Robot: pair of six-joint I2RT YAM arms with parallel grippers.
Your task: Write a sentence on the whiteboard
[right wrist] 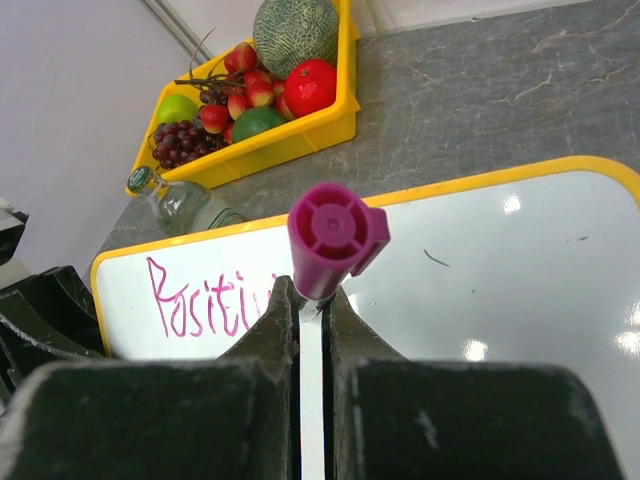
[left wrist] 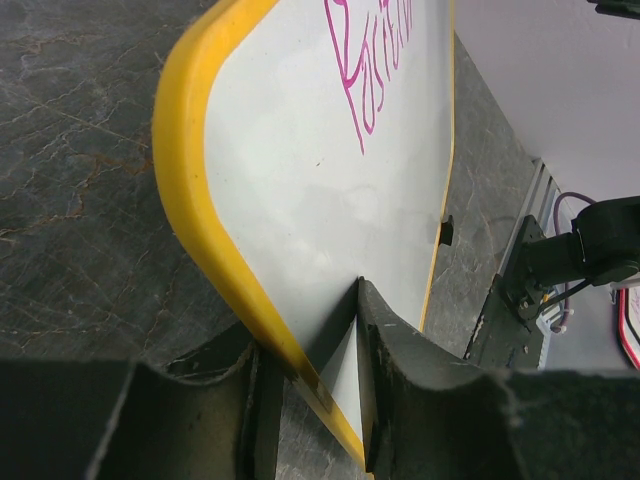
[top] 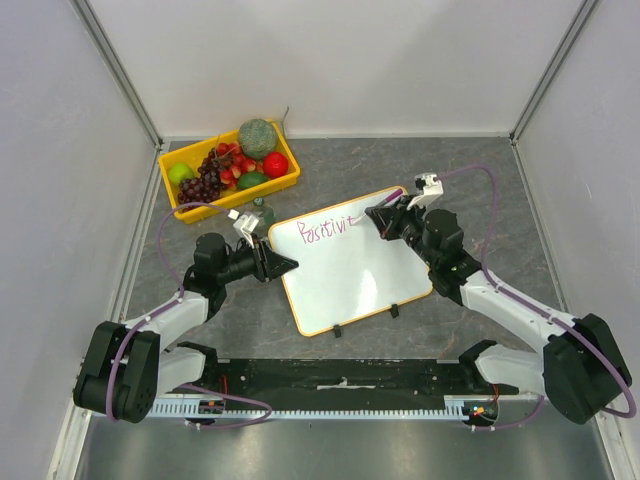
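Note:
The whiteboard (top: pixel 355 275), white with a yellow-orange frame, lies tilted on the grey table, its two black feet (top: pixel 337 330) on the near edge. Pink letters reading "Positivit" (top: pixel 325 229) run along its far edge. My left gripper (top: pixel 290 264) is shut on the board's left edge; in the left wrist view (left wrist: pixel 310 380) one finger is on the white face and one under the frame (left wrist: pixel 185 200). My right gripper (top: pixel 385 215) is shut on a magenta marker (right wrist: pixel 335 235), held over the end of the letters (right wrist: pixel 200 300). The marker's tip is hidden.
A yellow tray (top: pixel 240 203) of fruit stands at the back left, also in the right wrist view (right wrist: pixel 300 135). A small glass bottle (top: pixel 262 214) stands between the tray and the board's far left corner. Walls enclose three sides.

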